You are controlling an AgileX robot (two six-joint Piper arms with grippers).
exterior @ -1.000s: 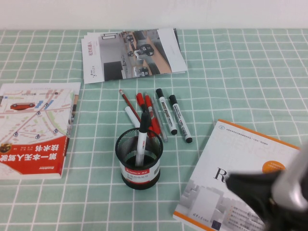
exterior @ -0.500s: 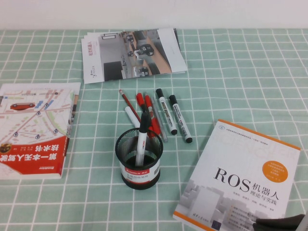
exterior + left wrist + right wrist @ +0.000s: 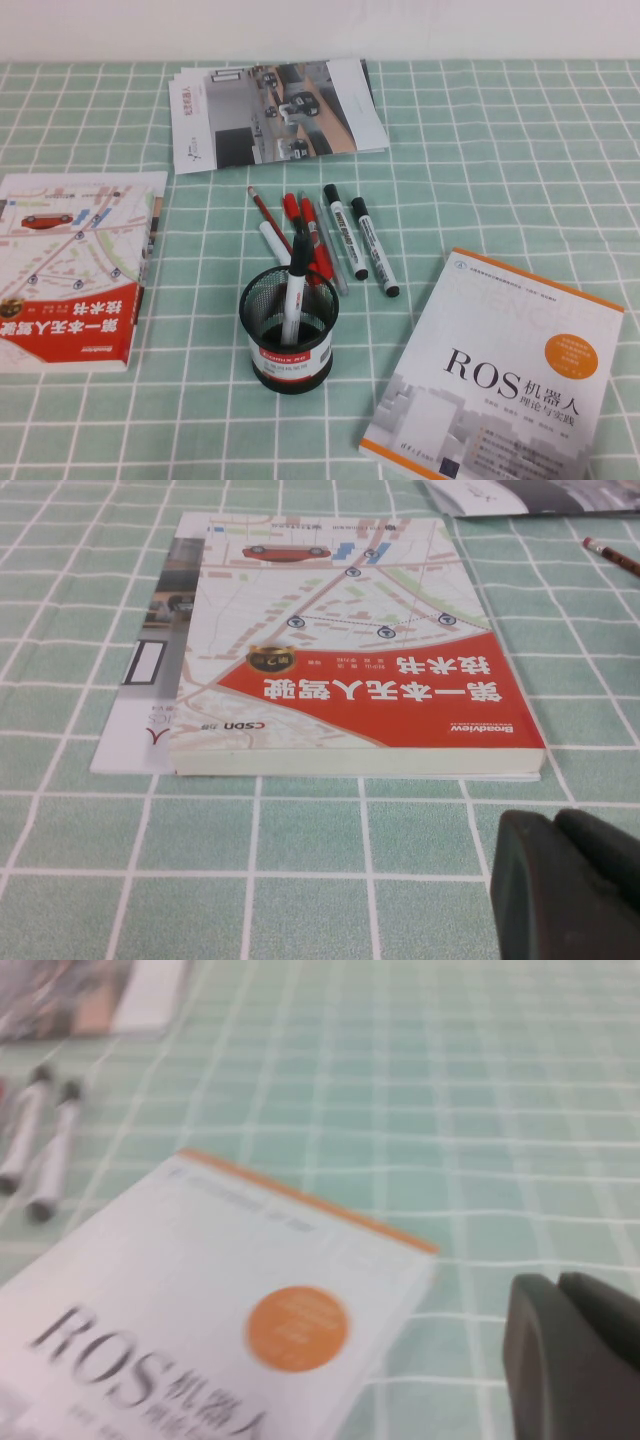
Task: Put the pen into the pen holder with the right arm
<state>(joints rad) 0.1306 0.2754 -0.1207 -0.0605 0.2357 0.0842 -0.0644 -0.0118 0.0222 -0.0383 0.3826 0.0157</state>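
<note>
Both pincers are out of the high view. Your right pincer (image 3: 575,1355) shows only in its wrist view, hovering by the near right corner of the table (image 3: 500,130) just off the ROS book (image 3: 505,370); its fingers look pressed together with nothing between them. Your left pincer (image 3: 570,880) sits near the left edge beside the red map book (image 3: 70,265), also looking clenched and empty.

As for progress, you can count the task as done: the pen (image 3: 293,290) stands tilted inside the pen holder (image 3: 288,335), black cap up, near the middle of the table toward the near edge. Nothing seems left except parking the right arm.

Around it, from largest down: the ROS book at the near right, the red map book at the left edge, the brochures (image 3: 275,112) toward the far edge, then two labelled markers (image 3: 360,243), the red pens (image 3: 305,232) and a pencil (image 3: 268,213) lying just behind the holder. Nothing blocks the holder.
</note>
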